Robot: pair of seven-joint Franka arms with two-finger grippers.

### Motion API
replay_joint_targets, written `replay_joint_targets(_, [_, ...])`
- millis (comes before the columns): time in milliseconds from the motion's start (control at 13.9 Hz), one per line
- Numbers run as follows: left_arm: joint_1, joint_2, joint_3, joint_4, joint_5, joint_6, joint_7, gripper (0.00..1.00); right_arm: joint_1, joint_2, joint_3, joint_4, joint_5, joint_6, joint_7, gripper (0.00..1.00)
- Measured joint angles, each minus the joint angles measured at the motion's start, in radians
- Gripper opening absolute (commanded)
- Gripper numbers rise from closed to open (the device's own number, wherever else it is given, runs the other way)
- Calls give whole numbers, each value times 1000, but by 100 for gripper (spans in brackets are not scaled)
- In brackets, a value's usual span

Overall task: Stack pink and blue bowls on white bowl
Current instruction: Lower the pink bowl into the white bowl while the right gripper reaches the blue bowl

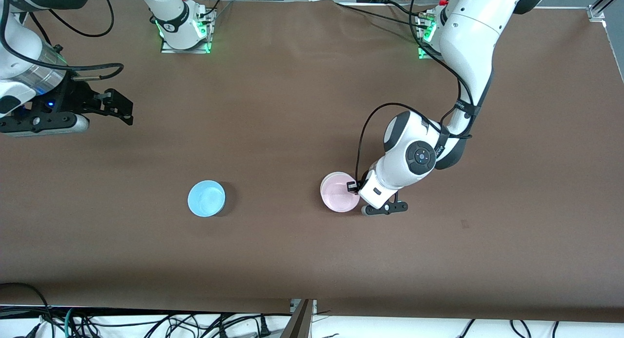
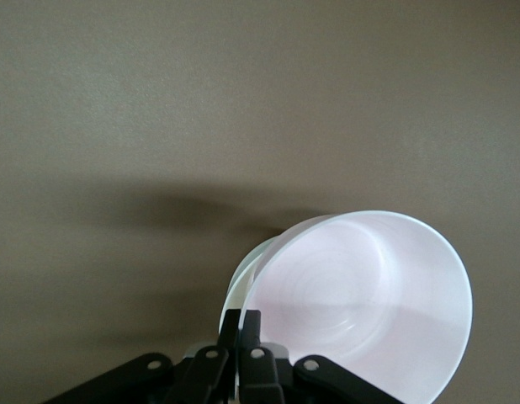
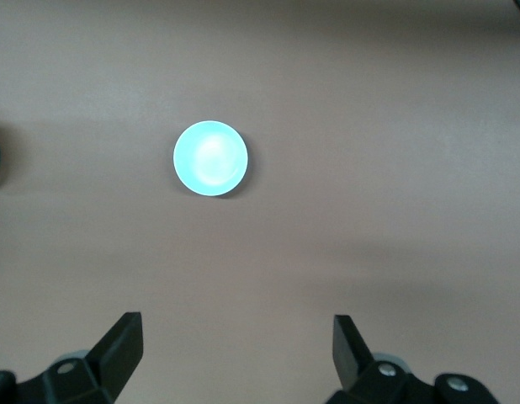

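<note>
The pale pink bowl (image 1: 339, 197) is pinched at its rim by my left gripper (image 1: 352, 186), which is shut on it. The bowl sits tilted over the white bowl (image 1: 330, 176), and only a sliver of the white rim shows under it. In the left wrist view my left gripper (image 2: 241, 324) clamps the pink bowl (image 2: 369, 303), with the white bowl's rim (image 2: 240, 279) just under it. The light blue bowl (image 1: 206, 198) stands alone on the table toward the right arm's end, and shows in the right wrist view (image 3: 210, 158). My right gripper (image 1: 117, 105) waits open and empty, high over the table (image 3: 237, 337).
The brown table (image 1: 302, 94) carries only the three bowls. The arm bases (image 1: 185, 30) stand along its edge farthest from the front camera. Cables lie off the table's edge nearest that camera.
</note>
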Motion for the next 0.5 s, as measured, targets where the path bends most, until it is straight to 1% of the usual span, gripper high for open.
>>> replay_joint_targets(215, [0, 0, -2, 1, 0, -19, 5, 0, 1, 38, 0, -3, 1, 7, 0, 100])
replay_joint_targets(503, [0, 0, -2, -3, 0, -30, 24, 0, 34, 139, 1, -5, -1, 26, -3, 100])
